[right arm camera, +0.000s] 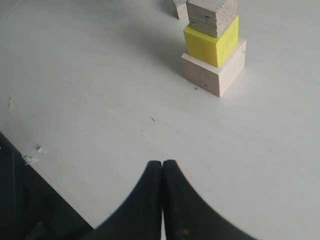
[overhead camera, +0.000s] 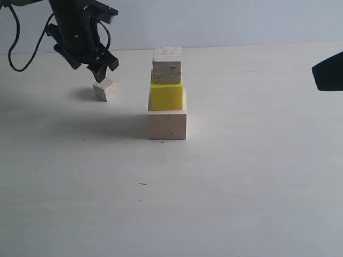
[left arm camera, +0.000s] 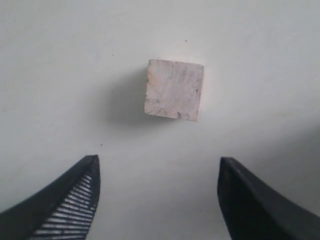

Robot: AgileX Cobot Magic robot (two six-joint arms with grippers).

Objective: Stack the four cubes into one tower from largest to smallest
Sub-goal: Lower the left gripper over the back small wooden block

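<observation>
A three-cube column stands mid-table: the large pale pinkish cube (overhead camera: 167, 123) at the base, the yellow cube (overhead camera: 166, 96) on it, the grained light-wood cube (overhead camera: 166, 65) on top. The right wrist view shows the same base (right arm camera: 215, 72), yellow cube (right arm camera: 210, 45) and grained cube (right arm camera: 212, 15). The tiny pale cube (overhead camera: 105, 89) lies alone on the table to the left. My left gripper (overhead camera: 101, 68) hovers just above it, open and empty; in its wrist view the tiny cube (left arm camera: 174, 90) sits beyond the gripper (left arm camera: 159, 165). My right gripper (right arm camera: 162, 165) is shut and empty, well away from the column.
A white tabletop (overhead camera: 241, 187) carries everything, with a pale wall behind it. Part of the right arm (overhead camera: 328, 71) shows at the right edge. In the right wrist view the table edge (right arm camera: 30, 157) runs close to the gripper, with dark floor beyond.
</observation>
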